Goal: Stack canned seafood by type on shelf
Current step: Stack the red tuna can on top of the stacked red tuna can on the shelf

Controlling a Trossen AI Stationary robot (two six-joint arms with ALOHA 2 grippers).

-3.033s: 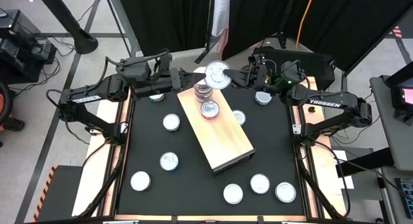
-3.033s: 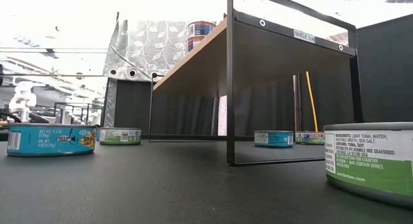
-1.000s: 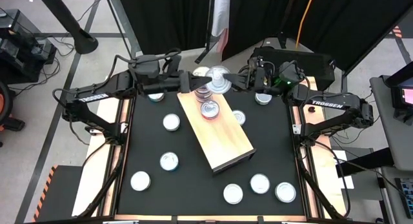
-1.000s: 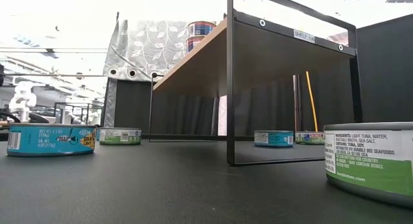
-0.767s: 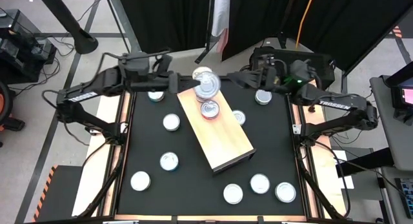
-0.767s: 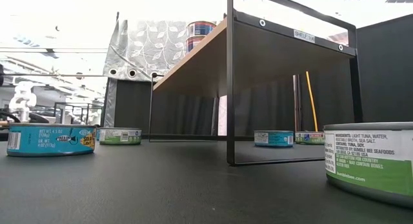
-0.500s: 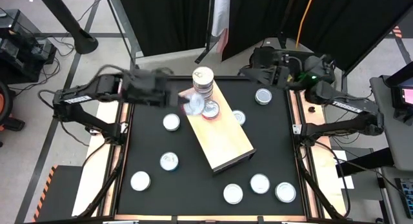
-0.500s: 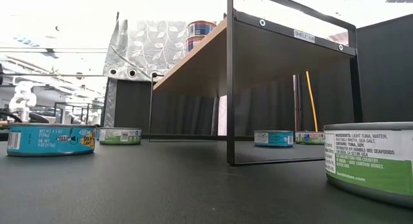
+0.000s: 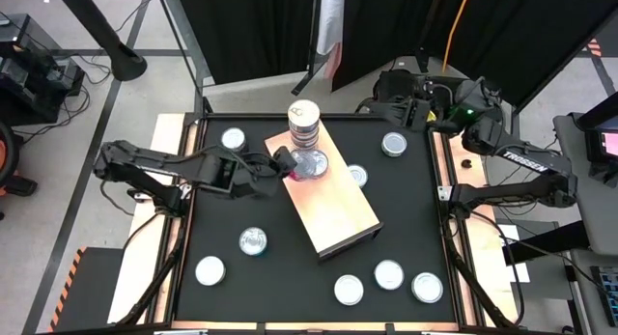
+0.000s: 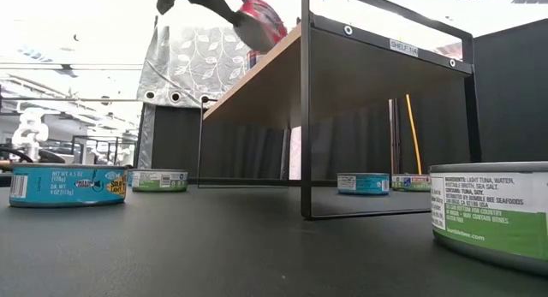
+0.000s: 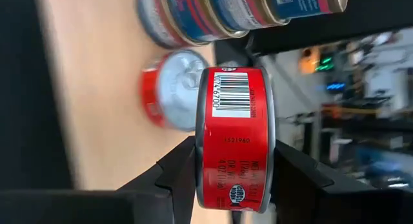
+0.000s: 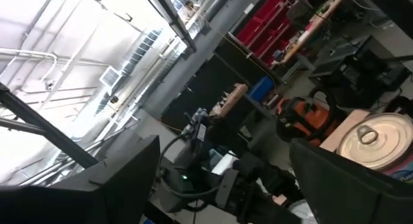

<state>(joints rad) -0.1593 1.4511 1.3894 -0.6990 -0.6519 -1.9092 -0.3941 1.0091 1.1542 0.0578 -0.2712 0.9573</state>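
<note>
Carrying a red tin [image 11: 235, 139], clamped between the fingers of the left hand [image 9: 281, 164], over the shelf [image 9: 333, 209] just beside the lying red tin [image 11: 173, 90], probably needing lowering squarely onto it next, right hand [image 9: 386, 111] waiting wide open, empty.

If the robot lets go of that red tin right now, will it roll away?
Probably not. The left gripper holds the red tin tilted but closer to flat, and only round things on edge tend to roll. It is short and wide, so it would likely flop flat soon. It hangs over the shelf beside another red tin, which it might bump.
</note>
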